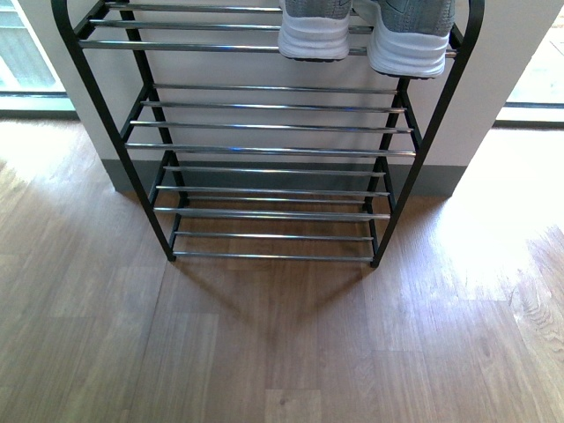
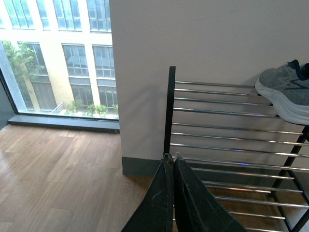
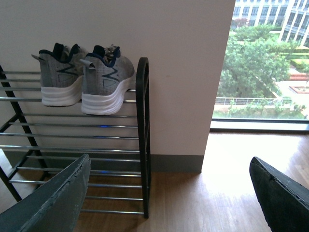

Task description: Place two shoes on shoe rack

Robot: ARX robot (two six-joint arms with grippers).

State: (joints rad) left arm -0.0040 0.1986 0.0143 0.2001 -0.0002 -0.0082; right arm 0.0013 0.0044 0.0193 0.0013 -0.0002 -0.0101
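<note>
1. Left hand (image 2: 172,157): clenched, fingers (image 2: 193,203) pressed flat together, nothing between them.
2. Right hand (image 3: 169,162): released, fingers (image 3: 53,198) spread wide, nothing held.
3. Shoe rack (image 1: 264,150): stands on the wood floor (image 1: 264,352) against the white wall (image 2: 193,38), ahead of both hands, touching neither.
4. First shoe (image 1: 315,35) and second shoe (image 1: 408,40): both on the rack's top tier, ahead of the hands and well apart from them, toward the right hand's side.
5. Shoes are upright, close side by side, heels facing the hands, white soles overhanging the front bar. The second shoe is just beside the rack's end post.
6. Window (image 2: 48,58): off to the left hand's outer side, past the wall edge.
</note>
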